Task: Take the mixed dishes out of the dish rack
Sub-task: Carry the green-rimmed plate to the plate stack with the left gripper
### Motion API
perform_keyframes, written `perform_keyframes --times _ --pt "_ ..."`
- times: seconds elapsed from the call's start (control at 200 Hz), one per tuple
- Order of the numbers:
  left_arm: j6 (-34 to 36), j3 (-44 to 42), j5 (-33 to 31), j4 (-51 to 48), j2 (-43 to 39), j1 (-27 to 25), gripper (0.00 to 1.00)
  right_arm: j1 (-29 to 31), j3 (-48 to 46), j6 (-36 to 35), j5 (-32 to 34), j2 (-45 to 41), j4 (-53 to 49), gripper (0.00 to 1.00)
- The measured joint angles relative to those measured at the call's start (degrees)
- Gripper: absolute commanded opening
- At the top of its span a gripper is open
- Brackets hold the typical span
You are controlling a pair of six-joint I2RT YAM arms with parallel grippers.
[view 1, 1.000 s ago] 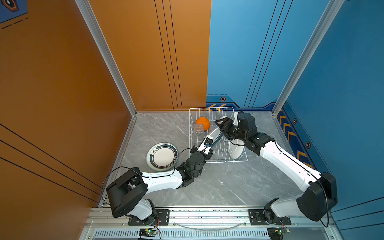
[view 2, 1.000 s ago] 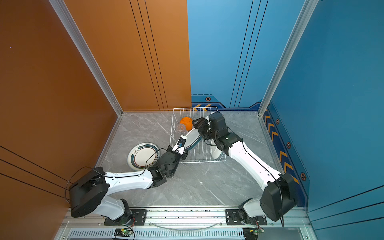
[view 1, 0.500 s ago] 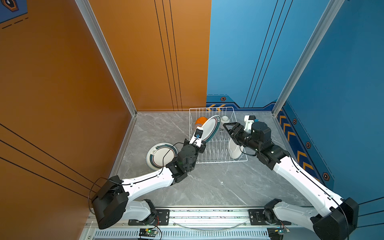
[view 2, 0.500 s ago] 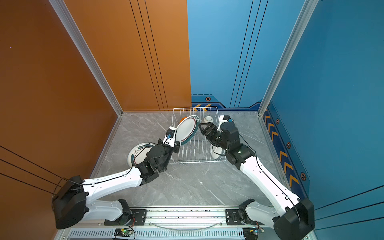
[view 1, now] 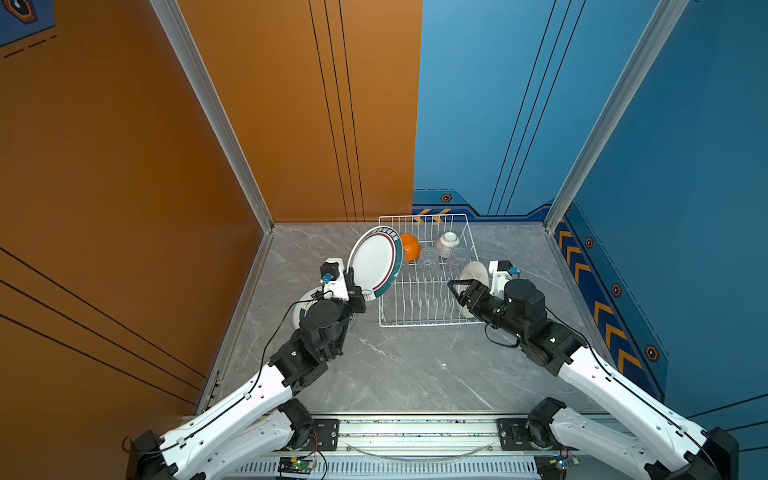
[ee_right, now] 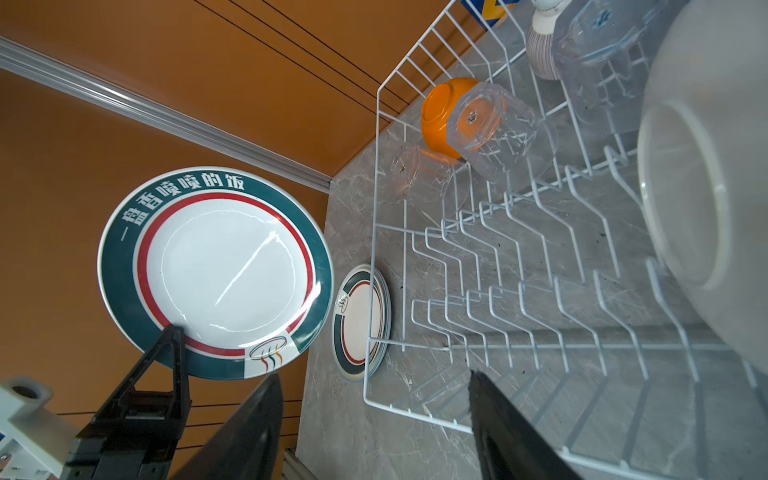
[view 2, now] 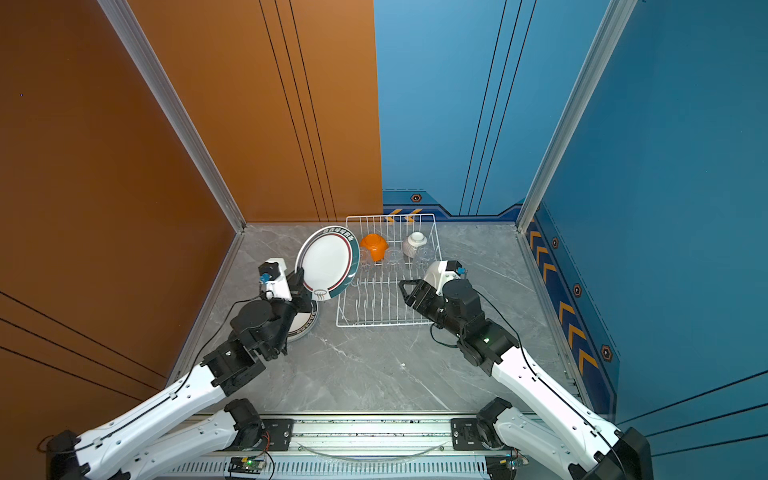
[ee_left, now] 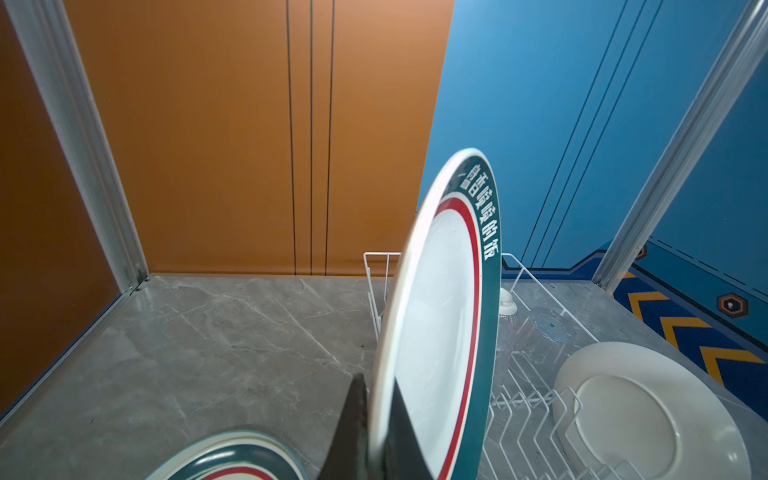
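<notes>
The left claw (view 1: 353,286) is clenched on the lower rim of the teal-rimmed plate (view 1: 374,259), which is held upright above it, outside the dish rack (view 1: 419,299) and just beside the rack's wall. The step is judged to be the carrying of this plate to the stack of plates (ee_right: 359,316) lying on the table below the claw. Because the plate is pinched only by a thin edge, it should be turned flat, centred over the stack, and let go only when it rests; its upper rim should be kept apart from the rack wall. The right claw (view 1: 454,291) is spread wide and empty over the near prongs; beyond its tips the orange bowl (view 1: 410,246), the ribbed bowl (view 1: 446,245) and the clear glasses (view 1: 428,259) are seen in the rack, and a plain white plate (view 1: 473,272) stands just beside it. In both top views the stack is mostly covered by the left arm, so its plates cannot be counted. The glasses overlap and their number is not sure; the white plate is partly hidden by the right wrist.
</notes>
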Motion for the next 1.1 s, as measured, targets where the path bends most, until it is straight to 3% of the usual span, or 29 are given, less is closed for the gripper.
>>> perform_keyframes --times 0.27,0.561,0.676,0.861,1.101 --pt "-10.8 -0.2 2.9 -18.9 -13.1 10.2 0.0 11.4 0.0 -5.4 6.5 -1.5 -2.5 0.76" --pt "-18.7 -2.7 12.9 -30.9 -15.0 21.2 0.0 17.0 0.0 -9.9 12.1 -0.3 -5.6 0.81" --pt "-21.0 -3.2 17.9 -32.5 -13.9 26.2 0.0 18.0 0.0 -11.6 14.6 -0.6 -7.7 0.82" --pt "-25.4 -5.1 28.0 -31.0 -10.2 35.9 0.0 20.3 -3.6 -14.6 20.3 -6.1 -8.4 1.0" --pt "-29.4 -9.5 38.5 -27.4 -5.4 45.1 0.0 20.5 -8.5 -15.8 22.9 -11.4 -8.5 1.0"
